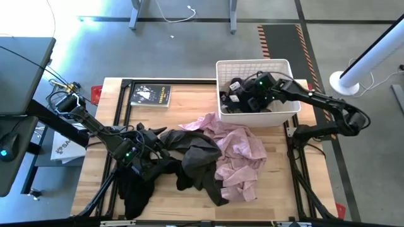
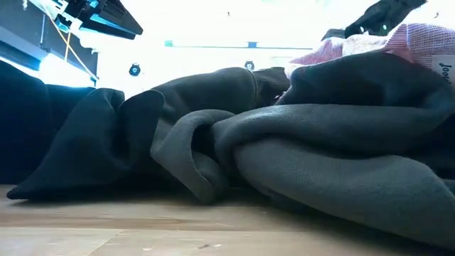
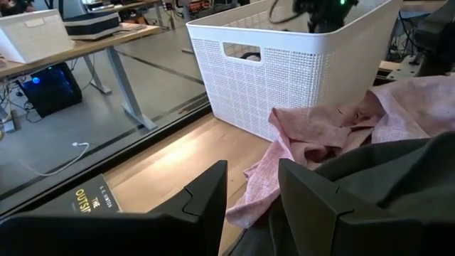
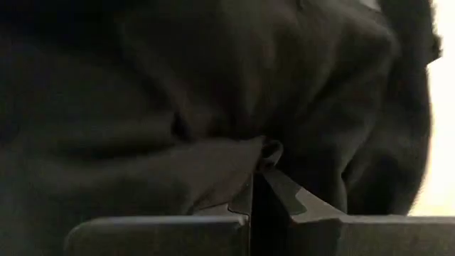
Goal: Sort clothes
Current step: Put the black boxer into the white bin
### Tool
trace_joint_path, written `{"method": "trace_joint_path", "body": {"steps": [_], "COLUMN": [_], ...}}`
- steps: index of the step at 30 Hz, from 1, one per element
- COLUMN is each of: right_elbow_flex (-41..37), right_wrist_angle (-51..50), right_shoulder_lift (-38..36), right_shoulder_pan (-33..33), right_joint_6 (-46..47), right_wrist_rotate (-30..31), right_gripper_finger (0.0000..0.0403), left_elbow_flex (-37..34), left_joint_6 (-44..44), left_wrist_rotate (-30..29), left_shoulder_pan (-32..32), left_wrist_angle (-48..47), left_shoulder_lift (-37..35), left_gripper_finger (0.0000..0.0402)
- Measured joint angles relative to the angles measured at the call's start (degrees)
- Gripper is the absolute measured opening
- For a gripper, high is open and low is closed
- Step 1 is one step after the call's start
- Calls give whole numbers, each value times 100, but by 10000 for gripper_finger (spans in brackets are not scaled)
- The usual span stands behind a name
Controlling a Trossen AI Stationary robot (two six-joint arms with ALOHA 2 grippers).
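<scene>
A pale pink garment [image 1: 237, 151] and a dark grey-olive garment [image 1: 199, 157] lie heaped in the middle of the table. A black garment [image 1: 136, 186] lies at the near left. My left gripper [image 1: 148, 137] is open, held well above the black and olive cloth, with nothing between its fingers in the left wrist view [image 3: 252, 195]. My right gripper [image 1: 257, 97] reaches down into the white lattice basket [image 1: 252, 65] and is shut on black cloth [image 1: 252, 104] lying inside it. My left gripper: the olive garment [image 3: 398, 178] lies well below the fingers; they do not touch. My right gripper pinches a small bunched fold of the black cloth [image 4: 269, 151] between its two fingers. The cloth fills the wrist view, and the rest of it lies in the basket.
A small dark booklet [image 1: 150, 95] lies at the table's far left. The basket stands at the far right, its wall close behind the pink garment [image 3: 334, 128]. Bare wood shows along the near edge [image 2: 142, 227] and between the booklet and the heap.
</scene>
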Motion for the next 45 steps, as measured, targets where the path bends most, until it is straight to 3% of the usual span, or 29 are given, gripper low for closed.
{"method": "trace_joint_path", "body": {"steps": [4,9,17,23,27,32,40,45], "right_elbow_flex": [-325,-138,1435,2511,2317,1511,550,474], "right_wrist_angle": [250,-71,-1627,-1837,-646,593,811,782], "right_shoulder_lift": [0,1,2,-9,29,429,1520,1832], "right_shoulder_pan": [-192,-241,-241,-155,62,169,66,8], "right_joint_6": [-2,-89,-75,370,140,139,-57,-163], "right_wrist_rotate": [-74,-90,-26,-3,-65,-736,-864,-871], "right_gripper_finger": [0,21,117,132,132,133,133,133], "left_elbow_flex": [0,0,0,0,2,2,2,2], "left_joint_6": [0,-4,1,9,101,142,140,140], "left_wrist_rotate": [0,-1,-2,-2,71,100,138,136], "left_shoulder_pan": [0,0,0,0,0,34,48,48], "left_wrist_angle": [0,-2,-5,-7,-7,-4,-4,-2], "left_shoulder_lift": [0,0,0,0,0,0,0,0], "left_gripper_finger": [124,124,124,124,124,124,124,124]}}
